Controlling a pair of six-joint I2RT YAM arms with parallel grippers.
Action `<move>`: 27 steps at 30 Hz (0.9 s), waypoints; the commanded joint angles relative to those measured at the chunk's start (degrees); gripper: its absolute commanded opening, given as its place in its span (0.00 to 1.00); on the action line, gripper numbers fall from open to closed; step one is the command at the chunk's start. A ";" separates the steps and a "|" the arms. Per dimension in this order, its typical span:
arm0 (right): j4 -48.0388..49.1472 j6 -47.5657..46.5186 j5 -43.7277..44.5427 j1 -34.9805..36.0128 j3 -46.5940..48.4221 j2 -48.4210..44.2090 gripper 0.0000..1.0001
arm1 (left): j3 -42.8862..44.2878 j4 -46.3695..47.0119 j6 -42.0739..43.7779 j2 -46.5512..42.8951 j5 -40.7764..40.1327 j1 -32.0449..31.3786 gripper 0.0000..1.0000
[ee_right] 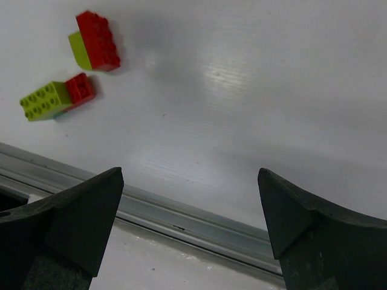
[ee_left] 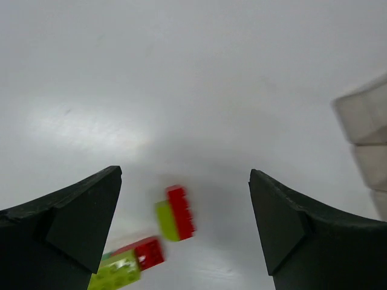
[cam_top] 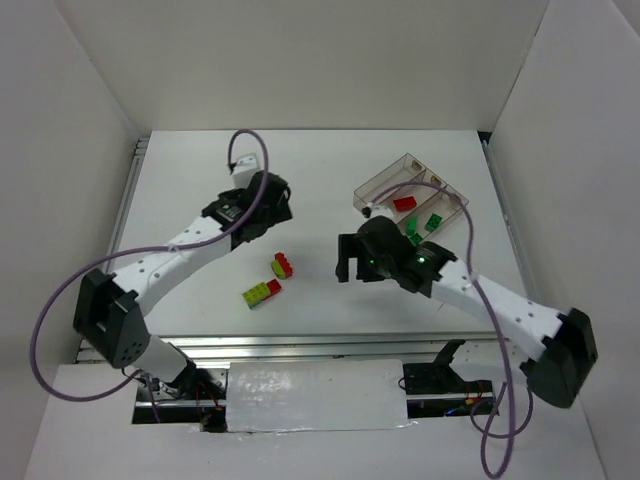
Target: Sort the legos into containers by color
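The left gripper [ee_left: 184, 172] and right gripper [ee_right: 190, 172] are both gaping wide, holding nothing. The bricks [ee_left: 175, 212] are lying straight ahead of the left one.

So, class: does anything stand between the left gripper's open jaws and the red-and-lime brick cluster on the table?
Nothing visible does. In the left wrist view, only bare table shows between the left gripper and the red-and-lime cluster. The other cluster lies beside it, not across the path.
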 commanded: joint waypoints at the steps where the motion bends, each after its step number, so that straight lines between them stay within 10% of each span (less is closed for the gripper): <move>1: 10.26 -3.45 -6.51 2.28 1.94 9.27 0.99 | -11.48 -7.52 -6.67 -7.27 -0.23 4.32 0.99; 12: 4.30 -9.42 0.25 10.90 41.02 54.87 0.99 | -23.90 -21.13 -8.44 -35.05 -1.62 10.92 1.00; 27: -0.28 -8.55 3.59 10.73 45.65 63.88 0.82 | -25.21 -21.24 -2.55 -41.83 1.80 12.25 1.00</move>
